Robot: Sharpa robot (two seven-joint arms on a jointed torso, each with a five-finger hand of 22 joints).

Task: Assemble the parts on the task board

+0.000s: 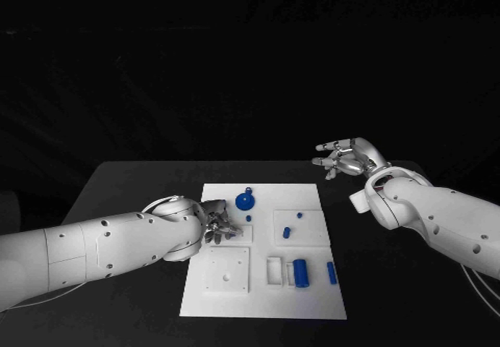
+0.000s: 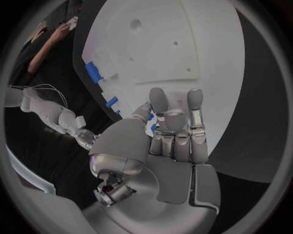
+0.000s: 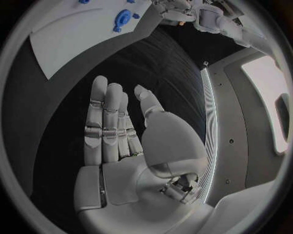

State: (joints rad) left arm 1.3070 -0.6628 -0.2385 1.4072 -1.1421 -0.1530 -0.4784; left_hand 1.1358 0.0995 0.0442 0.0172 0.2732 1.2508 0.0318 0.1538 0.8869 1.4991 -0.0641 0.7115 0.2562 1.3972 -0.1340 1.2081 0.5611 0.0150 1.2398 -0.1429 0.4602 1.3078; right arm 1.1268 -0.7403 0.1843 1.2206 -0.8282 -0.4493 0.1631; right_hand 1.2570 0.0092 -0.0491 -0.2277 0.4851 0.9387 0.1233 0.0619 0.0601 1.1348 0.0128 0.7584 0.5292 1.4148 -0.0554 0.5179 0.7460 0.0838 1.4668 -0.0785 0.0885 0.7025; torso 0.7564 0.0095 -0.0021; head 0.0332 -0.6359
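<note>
Matt white plastic task board (image 1: 313,296) — glossy blue parts (image 1: 301,273) — on matt black table (image 1: 136,181)

The right hand (image 3: 125,146) is part open over the black table (image 3: 153,63), fingers (image 3: 100,122) slightly curled, close together and holding nothing. Beyond it lies the white task board (image 3: 85,34) — a blue round part (image 3: 124,18) on it — with the left hand (image 3: 177,9) at the board's far edge.

White task board (image 1: 313,289) flat mid-table, small blue parts (image 1: 301,273) scattered on it, some standing upright
</note>
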